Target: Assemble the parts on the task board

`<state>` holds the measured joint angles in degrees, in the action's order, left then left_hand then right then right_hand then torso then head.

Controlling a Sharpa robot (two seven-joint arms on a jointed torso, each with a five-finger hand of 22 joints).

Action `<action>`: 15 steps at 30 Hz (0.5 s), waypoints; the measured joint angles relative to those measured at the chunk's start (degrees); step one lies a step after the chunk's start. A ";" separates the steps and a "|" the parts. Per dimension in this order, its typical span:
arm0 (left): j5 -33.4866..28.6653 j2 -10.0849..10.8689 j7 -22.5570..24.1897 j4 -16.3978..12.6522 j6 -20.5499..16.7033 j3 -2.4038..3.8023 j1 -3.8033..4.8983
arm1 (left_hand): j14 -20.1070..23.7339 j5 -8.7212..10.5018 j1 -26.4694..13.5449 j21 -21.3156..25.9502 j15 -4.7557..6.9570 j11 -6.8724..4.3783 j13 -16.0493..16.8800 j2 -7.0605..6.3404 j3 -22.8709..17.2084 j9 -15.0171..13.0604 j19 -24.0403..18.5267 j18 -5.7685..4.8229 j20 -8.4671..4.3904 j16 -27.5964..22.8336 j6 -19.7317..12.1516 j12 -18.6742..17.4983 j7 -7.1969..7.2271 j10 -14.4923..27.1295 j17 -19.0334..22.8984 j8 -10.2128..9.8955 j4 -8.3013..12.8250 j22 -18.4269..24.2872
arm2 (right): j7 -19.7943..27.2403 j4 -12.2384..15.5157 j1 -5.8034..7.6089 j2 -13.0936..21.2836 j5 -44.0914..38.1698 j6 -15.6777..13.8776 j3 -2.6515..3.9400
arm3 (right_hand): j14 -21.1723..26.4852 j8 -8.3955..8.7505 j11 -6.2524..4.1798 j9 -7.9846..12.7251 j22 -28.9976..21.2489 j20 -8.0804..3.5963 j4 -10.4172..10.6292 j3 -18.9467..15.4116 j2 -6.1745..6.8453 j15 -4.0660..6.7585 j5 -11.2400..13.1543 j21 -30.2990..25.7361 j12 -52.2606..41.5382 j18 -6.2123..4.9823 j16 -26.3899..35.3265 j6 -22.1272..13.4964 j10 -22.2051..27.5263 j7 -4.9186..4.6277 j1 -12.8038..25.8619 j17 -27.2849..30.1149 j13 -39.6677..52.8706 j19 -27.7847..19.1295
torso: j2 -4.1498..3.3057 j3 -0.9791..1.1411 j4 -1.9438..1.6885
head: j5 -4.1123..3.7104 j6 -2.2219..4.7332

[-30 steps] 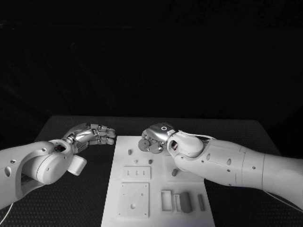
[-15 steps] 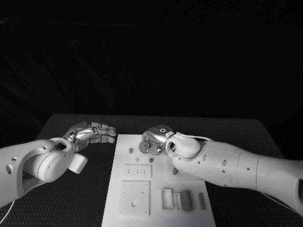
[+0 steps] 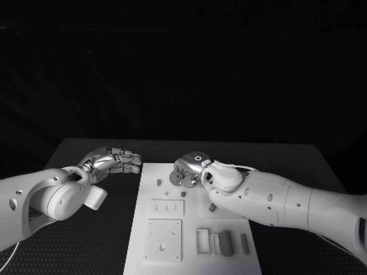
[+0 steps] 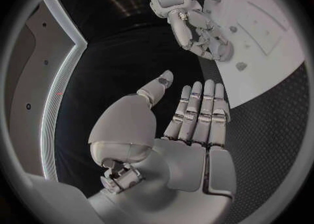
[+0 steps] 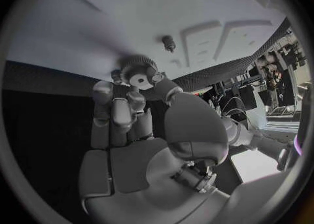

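The white task board [image 3: 192,220] lies lengthwise in the middle of the black table [image 3: 93,240], and everything else is easiest placed against it.

The right hand [image 3: 186,170] hangs over the board's far end, its arm slanting across the board's right half. In the right wrist view its fingers [image 5: 118,106] are curled in around a small toothed gear [image 5: 138,72] with a pale hub, pinched between the thumb and the fingertips, just above the board's surface. Whether the gear touches the board I cannot tell. A short peg [image 5: 169,42] stands on the board just beyond the gear, apart from it.

The left hand [image 3: 113,160] is off the board, just beside its far left corner, above the table. In the left wrist view its fingers [image 4: 199,114] lie straight and close together, the thumb set a little apart, and nothing is in it.

On the board, nearer the robot than the right hand, sit two plates [image 3: 166,208], one behind the other, the nearer one larger [image 3: 163,241]. Beside the larger plate, toward the board's right edge, two open frames, a thick block and a thin bar lie side by side.
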<state>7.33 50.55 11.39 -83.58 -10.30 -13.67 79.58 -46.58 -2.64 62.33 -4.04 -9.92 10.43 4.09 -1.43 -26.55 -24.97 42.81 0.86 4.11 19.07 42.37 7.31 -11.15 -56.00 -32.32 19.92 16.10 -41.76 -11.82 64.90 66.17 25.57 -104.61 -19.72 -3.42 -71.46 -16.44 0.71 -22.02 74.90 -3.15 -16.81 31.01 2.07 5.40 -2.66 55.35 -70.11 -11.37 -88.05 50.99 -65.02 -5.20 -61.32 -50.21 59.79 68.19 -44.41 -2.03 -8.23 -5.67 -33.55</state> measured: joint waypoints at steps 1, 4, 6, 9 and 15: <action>0.00 -0.02 0.00 0.00 0.00 0.02 0.00 | 0.00 0.00 0.00 0.00 0.00 0.00 0.00 0.00 0.00 0.02 0.00 0.00 0.00 0.00 0.00 0.00 0.00 0.00 0.00 0.00 0.00 0.00 | -0.02 -0.12 -0.02 -0.10 -0.01 -0.03 0.00 | 0.00 0.00 0.00 0.00 0.00 0.00 0.00 0.00 0.00 0.00 0.00 0.00 0.00 0.00 0.00 0.00 0.00 0.00 0.00 0.01 0.00 0.00 | -0.01 0.00 0.00 | 0.01 0.00; 0.00 -0.09 0.00 0.06 0.02 0.02 0.00 | 0.00 0.00 0.00 0.00 0.00 0.00 0.00 0.00 0.00 0.02 0.00 0.00 0.00 0.00 0.00 0.00 0.00 0.00 0.00 0.00 0.00 0.00 | -0.05 -0.46 -0.10 -0.34 -0.03 -0.05 0.00 | 0.00 0.01 0.00 -0.01 0.00 0.01 0.00 0.00 0.00 0.00 0.00 0.00 0.00 0.00 0.00 0.00 0.00 0.00 0.00 0.05 0.00 0.00 | -0.01 0.01 0.01 | 0.01 -0.03; 0.00 -0.13 -0.01 0.07 0.02 0.01 0.00 | 0.00 0.00 0.00 0.00 0.00 0.00 0.00 0.00 0.00 0.02 0.00 0.00 0.00 0.00 0.00 0.00 0.00 0.00 0.00 0.00 0.00 0.00 | -0.05 -0.57 -0.14 -0.40 -0.04 -0.06 0.00 | 0.00 0.13 0.00 -0.01 0.00 0.01 0.00 0.00 0.03 0.00 0.00 0.00 0.00 0.00 0.00 0.00 0.00 0.00 0.03 0.05 0.00 0.00 | -0.01 0.02 0.01 | 0.01 -0.05; 0.00 -0.16 -0.01 0.10 0.04 0.01 0.00 | 0.00 0.00 0.00 0.00 0.00 0.00 0.00 0.00 0.00 0.02 0.00 0.00 0.00 0.00 0.00 0.00 0.00 0.00 0.01 0.00 0.00 0.00 | -0.06 -0.70 -0.19 -0.48 -0.04 -0.15 0.00 | 0.00 0.31 0.00 -0.02 0.00 0.10 0.00 0.00 0.09 0.00 0.00 0.00 0.00 0.00 0.00 0.00 0.00 0.00 0.09 0.10 0.00 0.08 | -0.01 0.02 0.01 | 0.01 -0.09; 0.00 -0.16 -0.01 0.12 0.04 0.00 0.00 | 0.00 0.00 0.00 0.00 0.00 0.00 0.00 0.00 0.00 0.02 0.00 0.00 0.00 0.00 0.00 0.00 0.00 0.00 -0.05 0.00 0.00 0.00 | 0.03 -1.08 -0.21 -0.77 0.43 -0.14 -0.10 | -0.07 0.32 0.21 -0.04 0.00 0.10 0.00 0.00 0.70 -0.08 0.00 0.00 0.13 0.00 0.00 -0.56 -0.21 -0.56 0.10 0.49 -0.13 0.08 | -0.01 0.02 0.01 | 0.02 -0.13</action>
<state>7.33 50.39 11.37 -83.46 -10.26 -13.66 79.58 -46.58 -2.64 62.34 -4.04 -9.92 10.43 4.09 -1.43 -26.55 -24.95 42.81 0.86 4.11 19.07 42.37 7.31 -11.15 -56.00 -32.37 19.92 16.10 -41.77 -11.79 63.81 65.95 24.80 -104.18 -19.86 -3.52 -71.53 -16.12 0.92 -22.07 74.90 -3.04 -16.82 31.00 2.77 5.33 -2.66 55.35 -69.98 -11.37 -88.05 50.43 -65.23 -5.76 -61.22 -49.72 59.66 68.28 -44.42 -2.01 -8.23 -5.65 -33.68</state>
